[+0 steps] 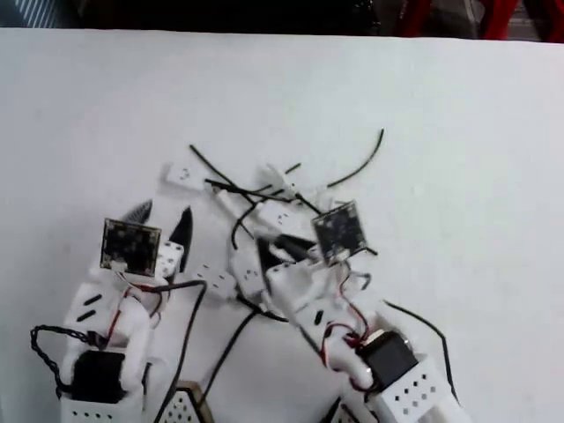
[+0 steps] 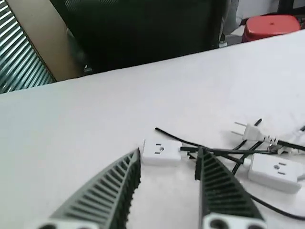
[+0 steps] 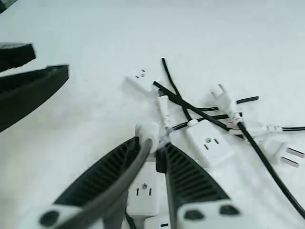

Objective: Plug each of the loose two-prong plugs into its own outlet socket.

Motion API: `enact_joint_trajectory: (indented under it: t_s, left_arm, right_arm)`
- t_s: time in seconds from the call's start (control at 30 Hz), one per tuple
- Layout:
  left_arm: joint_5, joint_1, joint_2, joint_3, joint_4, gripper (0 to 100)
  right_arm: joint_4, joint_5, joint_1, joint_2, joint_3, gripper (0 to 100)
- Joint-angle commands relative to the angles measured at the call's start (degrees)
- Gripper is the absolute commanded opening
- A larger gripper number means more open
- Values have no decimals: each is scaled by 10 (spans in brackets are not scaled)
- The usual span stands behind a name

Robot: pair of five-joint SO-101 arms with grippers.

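The right end effector is pinching a white plug, with a socket lying just beside it on the surface. The left end effector is hovering spread, a second socket lying just beyond its tips. Farther off, a loose plug is resting among black cords.

One socket lies left of the tangled plugs (on the table).
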Motion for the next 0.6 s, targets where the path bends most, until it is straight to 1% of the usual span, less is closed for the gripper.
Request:
enact_joint_trajectory:
  t_s: [0.0, 0.13, 0.23, 0.37, 0.43, 0.57]
  left_arm:
    - [-14, -7, -2, -26, 20, 200]
    - [-15, -10, 8, -47, 25, 200]
    - [-15, -10, 76, -96, 28, 200]
    - [-15, -10, 265, -203, 31, 200]
    - [-22, -15, 375, -273, 54, 200]
    - [-99, -22, 577, -413, 136, 200]
  right_arm:
    - [-4, -4, 37, -5, -3, 16]
    - [-35, -5, 52, -4, 22, 16]
    - [-71, -4, 56, -4, 50, 16]
    - [-75, -4, 56, -4, 54, 16]
    - [-74, -4, 56, -4, 55, 16]
    - [-76, -4, 56, -4, 56, 16]
